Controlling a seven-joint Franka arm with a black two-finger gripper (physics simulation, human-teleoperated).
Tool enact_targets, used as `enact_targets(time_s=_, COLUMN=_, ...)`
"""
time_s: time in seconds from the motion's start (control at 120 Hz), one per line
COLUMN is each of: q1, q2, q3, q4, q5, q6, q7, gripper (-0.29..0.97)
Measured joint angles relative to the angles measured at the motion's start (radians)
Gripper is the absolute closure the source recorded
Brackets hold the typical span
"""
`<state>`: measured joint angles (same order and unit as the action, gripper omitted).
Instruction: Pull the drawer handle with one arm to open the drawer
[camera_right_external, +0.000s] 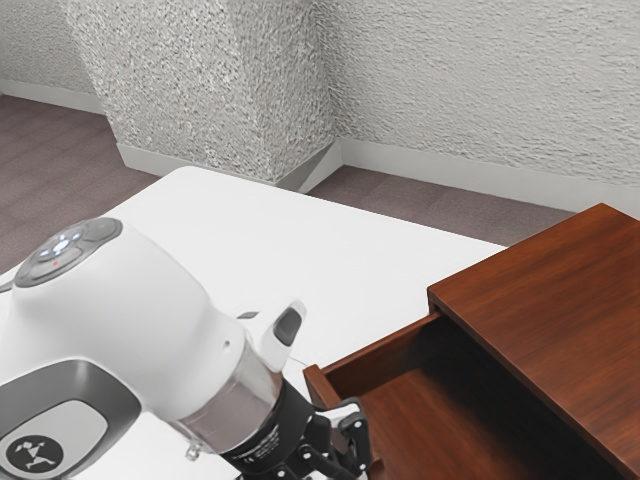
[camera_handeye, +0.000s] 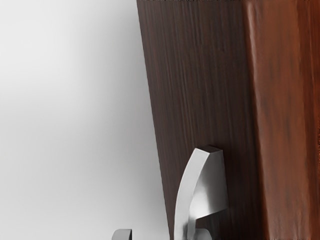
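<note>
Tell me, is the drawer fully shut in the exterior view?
No: the drawer stands pulled out from under the cabinet top, with its inner floor open to view.

Our claw runs off the exterior view's lower edge, and our arm hides most of the front of the drawer there. In the wrist view the metal handle is cut by the picture's edge, so we cannot see its far end.
</note>
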<state>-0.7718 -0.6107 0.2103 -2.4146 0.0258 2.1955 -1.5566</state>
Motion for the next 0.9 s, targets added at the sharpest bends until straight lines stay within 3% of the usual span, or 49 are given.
enact_targets(time_s=0.517, q1=0.0, q2=-0.023, q3=-0.017, q4=0.015, q5=0.071, q6=-0.004, q7=0.001, gripper=0.57)
enact_targets(time_s=0.583, q1=0.0, q2=-0.018, q3=-0.029, q4=0.086, q5=0.09, q6=-0.034, q7=0.002, gripper=0.57)
enact_targets(time_s=0.65, q1=0.026, q2=0.047, q3=-0.037, q4=0.294, q5=0.101, q6=-0.13, q7=0.002, gripper=0.56)
enact_targets(time_s=0.717, q1=0.071, q2=0.162, q3=-0.04, q4=0.564, q5=0.086, q6=-0.28, q7=0.001, gripper=0.42)
enact_targets(time_s=0.775, q1=0.178, q2=0.23, q3=-0.046, q4=0.755, q5=0.061, q6=-0.431, q7=-0.003, gripper=0.32)
enact_targets(time_s=0.833, q1=0.373, q2=0.26, q3=-0.093, q4=0.825, q5=0.028, q6=-0.552, q7=-0.004, gripper=0.24)
enact_targets(time_s=0.9, q1=0.512, q2=0.279, q3=-0.128, q4=0.828, q5=0.012, q6=-0.652, q7=-0.006, gripper=0.18)
